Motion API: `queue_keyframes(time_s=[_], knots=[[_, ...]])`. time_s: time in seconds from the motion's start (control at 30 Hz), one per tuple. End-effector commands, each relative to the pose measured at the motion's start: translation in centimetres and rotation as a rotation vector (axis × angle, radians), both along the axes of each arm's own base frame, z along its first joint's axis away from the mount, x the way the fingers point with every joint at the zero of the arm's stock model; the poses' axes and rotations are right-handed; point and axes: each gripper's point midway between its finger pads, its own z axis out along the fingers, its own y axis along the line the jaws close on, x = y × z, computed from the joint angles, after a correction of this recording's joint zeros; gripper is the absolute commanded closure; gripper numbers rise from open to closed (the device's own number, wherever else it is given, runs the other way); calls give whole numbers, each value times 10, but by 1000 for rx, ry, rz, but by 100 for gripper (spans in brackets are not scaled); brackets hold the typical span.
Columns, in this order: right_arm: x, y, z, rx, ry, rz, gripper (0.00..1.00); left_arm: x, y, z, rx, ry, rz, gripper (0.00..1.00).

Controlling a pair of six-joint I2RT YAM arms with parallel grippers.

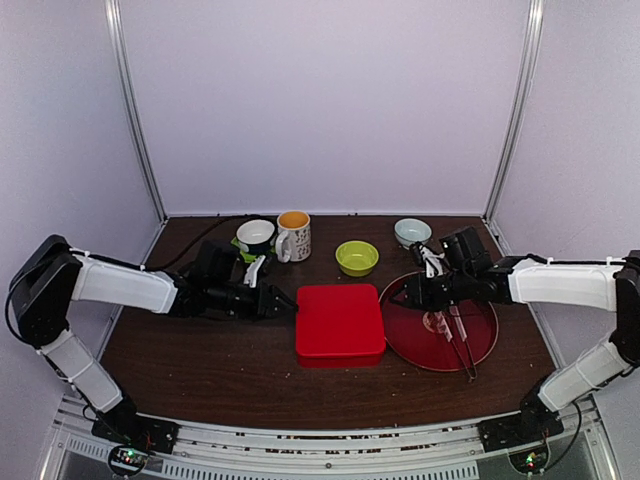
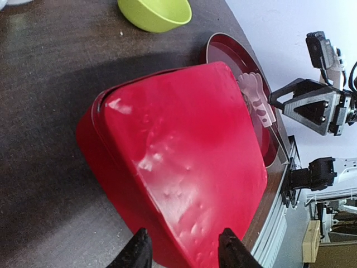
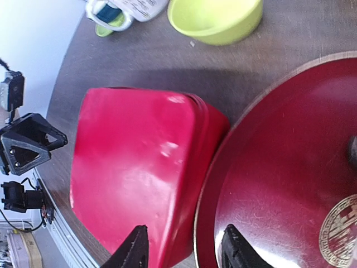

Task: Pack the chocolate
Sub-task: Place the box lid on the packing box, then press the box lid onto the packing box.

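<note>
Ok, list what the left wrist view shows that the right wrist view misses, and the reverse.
Only the left wrist view shows the pink-handled tongs lying on the plate. Only the right wrist view shows a white mug at the top edge and the gold emblem on the plate. Both show the closed red box, the green bowl and the red plate.

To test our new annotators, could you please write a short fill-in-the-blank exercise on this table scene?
1. The red box is ____: open or closed.
2. The tongs lie on the round red ____.
3. The bowl nearest the box is coloured ____.
Missing words: closed; plate; green.
</note>
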Motion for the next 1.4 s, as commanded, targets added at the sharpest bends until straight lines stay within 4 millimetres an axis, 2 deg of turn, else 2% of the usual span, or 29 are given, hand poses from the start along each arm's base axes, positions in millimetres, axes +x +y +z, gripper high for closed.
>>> queue_keyframes(time_s=[0.0,0.03,0.13,0.17,0.27,0.33,0.47,0.7,0.73,0.77,0.8,0.83,1.03,1.23,1.37], knots=[[13,-12,25,-48,-114,-34,47,-3,11,17,29,-75,12,55],[16,-17,28,-72,-130,-57,39,-5,13,23,25,-86,14,54],[23,-43,36,-145,-185,-185,6,-11,15,33,19,-94,3,54],[25,-50,42,-150,-217,-221,1,-14,16,36,24,-98,1,53],[25,-74,50,-155,-288,-344,0,-22,17,43,42,-122,-8,51],[22,-78,57,-120,-316,-367,0,-30,16,46,42,-130,-17,49],[14,-64,71,-15,-328,-309,0,-47,15,51,37,-145,-36,45],[0,-33,73,43,-310,-109,0,-74,15,55,98,-204,-39,37],[-1,-32,73,38,-309,-97,0,-78,14,55,103,-213,-41,34],[-1,-33,74,32,-309,-96,0,-80,15,55,105,-216,-36,23],[-1,-32,74,32,-313,-88,0,-81,16,55,105,-215,-29,6],[-1,-30,76,39,-323,-75,0,-82,16,54,106,-210,-23,3],[2,-21,77,29,-340,-21,0,-88,16,53,114,-222,-8,2],[13,-1,72,55,-321,45,2,-86,16,40,129,-208,5,2],[21,15,70,83,-300,89,2,-84,10,41,121,-206,1,2]])
